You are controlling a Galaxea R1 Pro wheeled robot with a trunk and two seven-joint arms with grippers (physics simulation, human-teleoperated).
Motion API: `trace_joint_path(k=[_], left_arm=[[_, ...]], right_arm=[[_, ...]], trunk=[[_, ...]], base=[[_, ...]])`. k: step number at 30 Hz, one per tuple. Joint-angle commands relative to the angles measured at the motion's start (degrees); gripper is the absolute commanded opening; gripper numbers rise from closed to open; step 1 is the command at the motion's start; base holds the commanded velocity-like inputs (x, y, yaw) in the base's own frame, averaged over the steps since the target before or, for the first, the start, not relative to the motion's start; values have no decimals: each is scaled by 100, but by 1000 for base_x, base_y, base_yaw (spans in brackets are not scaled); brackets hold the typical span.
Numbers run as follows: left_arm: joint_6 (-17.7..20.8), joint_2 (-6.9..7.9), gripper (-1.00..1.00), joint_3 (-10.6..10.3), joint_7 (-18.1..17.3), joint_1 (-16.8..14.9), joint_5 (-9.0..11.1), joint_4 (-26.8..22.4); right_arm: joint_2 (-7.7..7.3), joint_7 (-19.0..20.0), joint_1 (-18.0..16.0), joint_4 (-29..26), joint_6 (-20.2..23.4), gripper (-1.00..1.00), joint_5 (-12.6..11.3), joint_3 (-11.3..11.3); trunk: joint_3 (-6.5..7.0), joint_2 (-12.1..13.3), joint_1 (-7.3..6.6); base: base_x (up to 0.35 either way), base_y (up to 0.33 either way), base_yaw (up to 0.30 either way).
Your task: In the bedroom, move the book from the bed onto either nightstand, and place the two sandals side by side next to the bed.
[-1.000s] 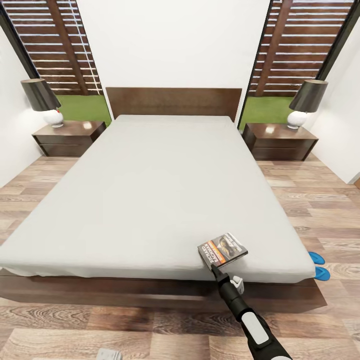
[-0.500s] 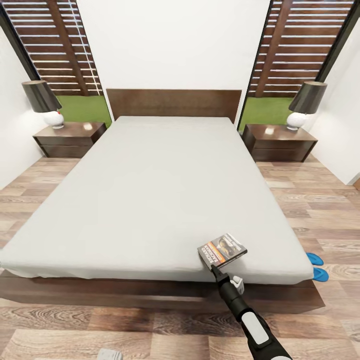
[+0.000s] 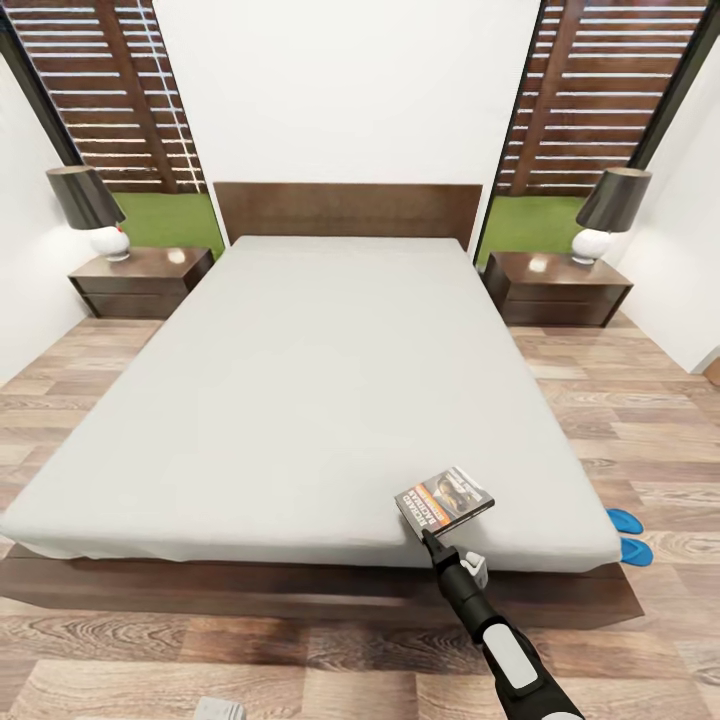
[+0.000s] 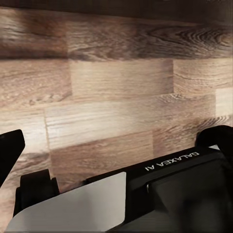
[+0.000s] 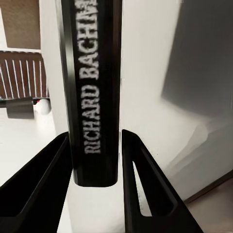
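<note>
The small thin paperback book (image 3: 445,497) with a dark cover and an orange band is held up over the foot edge of the large low platform bed (image 3: 300,400), toward its right corner, with nearly all the plain light-grey mattress open beyond it up to the dark brown headboard. The right arm's black two-fingered gripper (image 3: 430,537) reaches in from the foot of the bed and is clamped on the near edge of the book; in the right wrist view the black fingers (image 5: 36,189) press both sides of its spine (image 5: 94,92), whose long axis runs straight away from the gripper. Two bright blue flat sandals (image 3: 628,536) lie on the brown wood-plank floor (image 3: 640,420) just beside the right foot corner, partly hidden by the mattress edge. A low dark brown glossy nightstand (image 3: 555,287) stands at each side of the headboard, the other (image 3: 140,282) on the left, each carrying a lamp. The left gripper (image 4: 116,194) over the floor is parted.
</note>
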Motion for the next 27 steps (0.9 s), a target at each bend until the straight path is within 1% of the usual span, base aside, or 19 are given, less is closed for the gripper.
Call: trace_joint_path(k=[1, 15, 17, 20, 21, 22, 24, 25, 27], left_arm=[[-25, 1, 100, -49, -13, -3, 39, 3], [-9, 1, 100, -49, -38, -3, 46, 3], [-8, 1, 100, -49, -39, -3, 46, 3], [-8, 1, 100, -49, -39, -3, 46, 3], [-8, 1, 100, -49, -39, -3, 46, 3], [-8, 1, 100, -49, -39, -3, 46, 3], [-7, 1, 100, -49, -40, -3, 46, 3], [-7, 1, 100, -49, -40, -3, 46, 3], [-7, 1, 100, -49, -38, -3, 46, 3]], right_arm=[[4, 21, -3, 2, 59, -100, -38, -31], [6, 36, -3, 2, 113, -100, -24, -3], [6, 37, -3, 2, 112, -100, -23, 122], [4, 38, -3, -9, 84, -100, -22, 517], [3, 38, -3, -13, 77, -100, -22, 617], [3, 38, -3, -22, 73, -100, -20, 689], [4, 38, -3, -35, 69, -100, -17, 765], [5, 42, -3, -47, 67, -100, -15, 855], [5, 46, -3, -54, 67, -100, -14, 967]], trunk=[[15, 40, -23], [266, 601, -330], [302, 681, -374], [356, 802, -440], [374, 842, -462], [392, 882, -484], [428, 962, -528], [445, 1002, -550], [481, 1082, -594]], base=[[0, 0, 0], [0, 0, 0], [0, 0, 0], [0, 0, 0], [0, 0, 0], [0, 0, 0], [0, 0, 0], [0, 0, 0], [0, 0, 0]])
